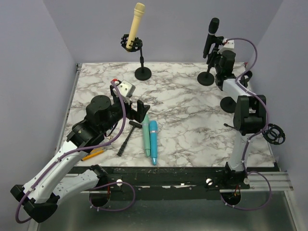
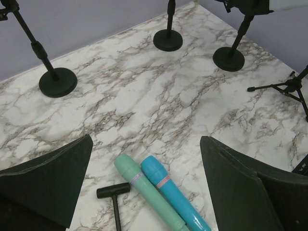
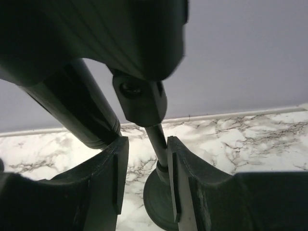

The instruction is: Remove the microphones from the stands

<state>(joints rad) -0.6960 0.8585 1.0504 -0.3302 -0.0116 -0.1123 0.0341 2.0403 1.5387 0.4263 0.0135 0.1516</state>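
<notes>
A black microphone sits in the clip of a stand at the back right. My right gripper is just beside it, below the clip. In the right wrist view the gripper is open, with the stand's pole between the fingers and against the right finger. The microphone's body is up left, by the clip. A cream microphone stands in a second stand at the back centre. My left gripper is open and empty over the table.
A green microphone and a blue microphone lie side by side under my left gripper, next to a black T-shaped tool. A third round base stands near my right arm. A small tripod mount sits at the right edge. A pencil lies front left.
</notes>
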